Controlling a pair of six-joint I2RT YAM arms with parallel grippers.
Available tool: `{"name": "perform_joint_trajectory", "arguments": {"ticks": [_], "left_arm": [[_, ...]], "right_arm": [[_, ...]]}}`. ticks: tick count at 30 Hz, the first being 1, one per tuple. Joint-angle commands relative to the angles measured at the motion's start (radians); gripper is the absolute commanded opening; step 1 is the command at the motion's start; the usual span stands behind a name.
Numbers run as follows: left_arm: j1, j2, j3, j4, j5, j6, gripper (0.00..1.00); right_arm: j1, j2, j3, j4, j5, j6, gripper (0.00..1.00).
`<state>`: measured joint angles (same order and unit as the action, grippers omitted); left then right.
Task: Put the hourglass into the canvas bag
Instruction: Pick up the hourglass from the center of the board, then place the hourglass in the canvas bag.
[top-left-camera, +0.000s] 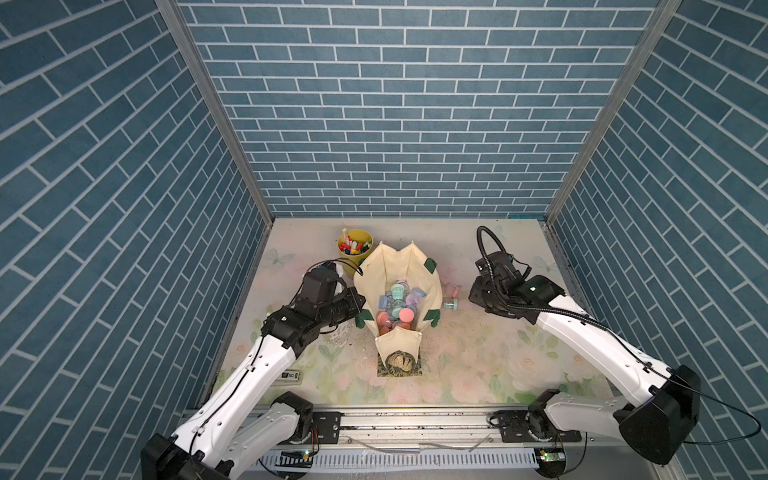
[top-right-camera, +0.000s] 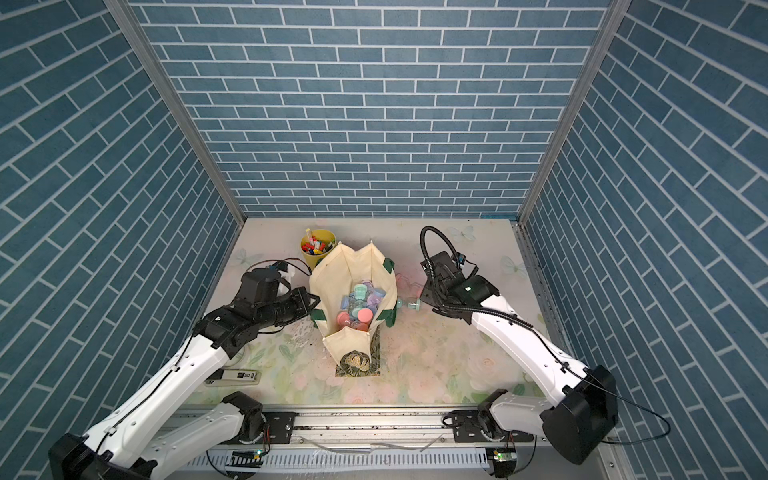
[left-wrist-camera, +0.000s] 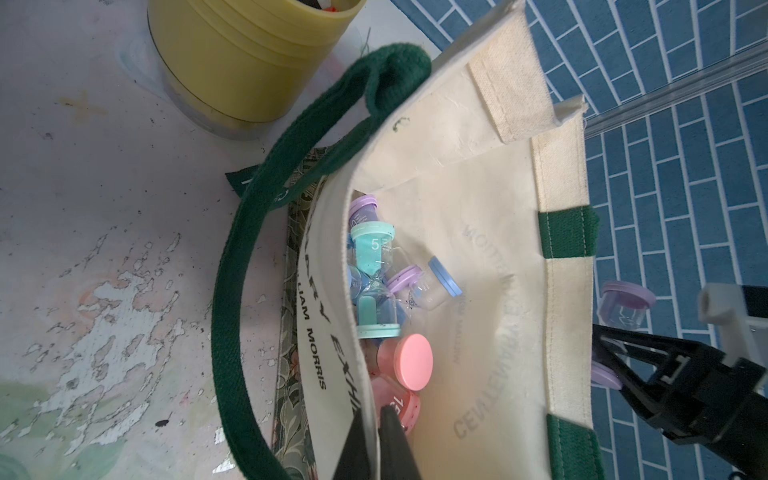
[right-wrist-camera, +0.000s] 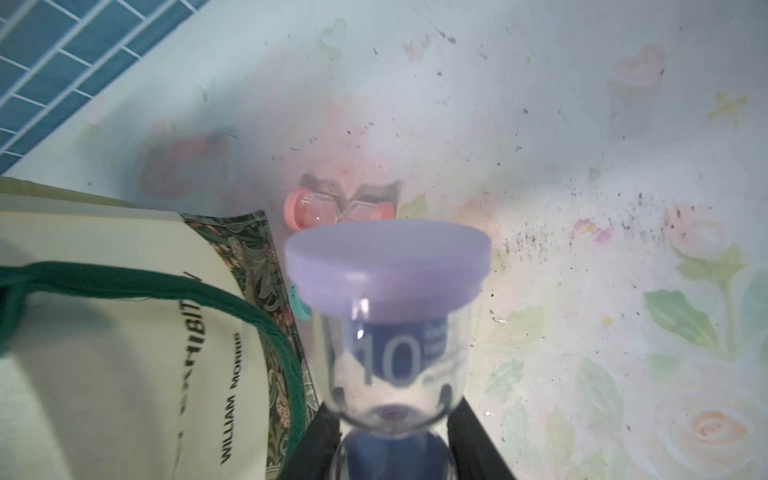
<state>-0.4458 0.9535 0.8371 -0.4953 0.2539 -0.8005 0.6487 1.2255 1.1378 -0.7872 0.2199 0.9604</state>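
The cream canvas bag stands open mid-table with several hourglasses inside. My left gripper is shut on the bag's left rim, with the cloth pinched between its jaws. My right gripper is shut on the neck of a purple-capped hourglass marked 10. It holds this hourglass above the table, just right of the bag and outside it. In the left wrist view the held hourglass shows beyond the bag's far wall. In both top views it is hidden under the right wrist.
A pink hourglass and a teal one lie on the table right of the bag. A yellow cup of markers stands behind the bag's left corner. A small white device lies front left.
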Motion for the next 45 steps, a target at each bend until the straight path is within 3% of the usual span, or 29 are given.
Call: {"name": "perform_joint_trajectory", "arguments": {"ticks": [1,18,33,45], "left_arm": [[-0.005,0.002,0.020,0.013,0.007,0.002,0.07],[-0.004,0.002,0.028,0.011,0.010,0.007,0.00],[-0.005,-0.002,0.018,0.024,0.014,0.005,0.00],[-0.004,0.014,0.040,0.011,0.017,0.010,0.00]], "right_arm": [[0.000,-0.040,0.058,-0.072,0.036,-0.049,0.00],[0.162,0.014,0.289,-0.097,0.062,-0.158,0.00],[0.308,0.134,0.424,-0.054,-0.003,-0.224,0.00],[0.348,0.243,0.483,-0.005,-0.078,-0.238,0.00]]}}
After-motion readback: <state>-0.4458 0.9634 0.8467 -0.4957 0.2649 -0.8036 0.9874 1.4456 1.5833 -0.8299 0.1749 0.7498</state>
